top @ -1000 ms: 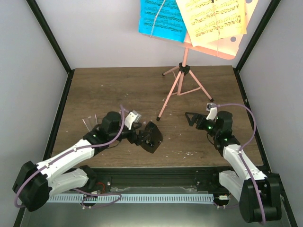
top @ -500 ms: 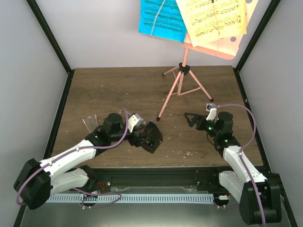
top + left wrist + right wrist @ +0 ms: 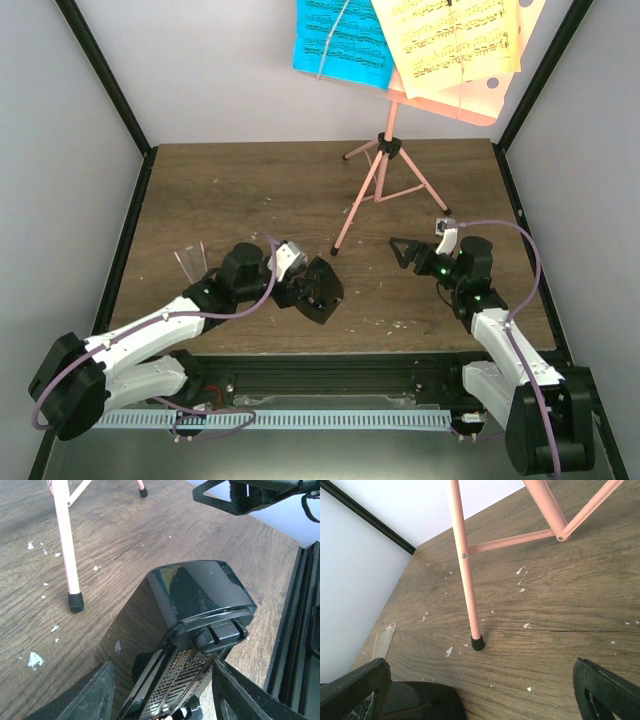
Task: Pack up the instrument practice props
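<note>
Straddling black metronome (image 3: 195,605) on wood table (image 3: 125,525) with left gripper (image 3: 165,692) fingers, contact unclear. Pink stand leg (image 3: 65,545) nearby, apart.

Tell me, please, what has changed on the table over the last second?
The left gripper has edged forward and its jaws have narrowed around the metronome. A gap still shows beside it, so it is not clamped yet. The metronome itself has not moved. The right gripper stays wide open in place, and the music stand and sheet-music pages are unchanged.
</note>
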Action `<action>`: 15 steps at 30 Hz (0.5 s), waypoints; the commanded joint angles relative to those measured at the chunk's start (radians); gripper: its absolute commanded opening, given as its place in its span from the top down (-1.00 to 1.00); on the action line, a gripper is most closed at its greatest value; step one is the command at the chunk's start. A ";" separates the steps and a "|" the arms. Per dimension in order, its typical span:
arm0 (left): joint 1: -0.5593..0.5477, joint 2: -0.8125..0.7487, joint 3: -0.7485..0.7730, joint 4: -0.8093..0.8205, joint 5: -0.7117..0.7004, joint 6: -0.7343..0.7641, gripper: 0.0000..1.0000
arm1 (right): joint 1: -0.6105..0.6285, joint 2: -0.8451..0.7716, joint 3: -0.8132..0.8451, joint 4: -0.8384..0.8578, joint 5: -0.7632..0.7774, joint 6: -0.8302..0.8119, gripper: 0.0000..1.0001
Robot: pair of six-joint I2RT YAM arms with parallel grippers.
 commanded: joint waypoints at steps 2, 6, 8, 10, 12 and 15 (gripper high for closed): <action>-0.006 -0.009 -0.013 0.015 -0.028 0.021 -0.08 | -0.008 0.001 -0.012 0.031 -0.009 0.006 -1.00; -0.006 -0.010 -0.012 0.014 -0.027 0.021 0.00 | -0.008 0.005 -0.013 0.034 -0.009 0.007 -1.00; -0.008 -0.010 -0.012 0.014 -0.025 0.022 0.02 | -0.009 0.007 -0.013 0.037 -0.010 0.009 -1.00; -0.007 -0.010 -0.012 0.014 -0.023 0.022 0.06 | -0.009 0.010 -0.014 0.039 -0.009 0.009 -1.00; -0.007 -0.010 -0.012 0.014 -0.020 0.023 0.08 | -0.009 0.012 -0.013 0.041 -0.009 0.011 -1.00; -0.008 -0.009 -0.011 0.014 -0.012 0.023 0.10 | -0.009 0.015 -0.013 0.042 -0.009 0.011 -1.00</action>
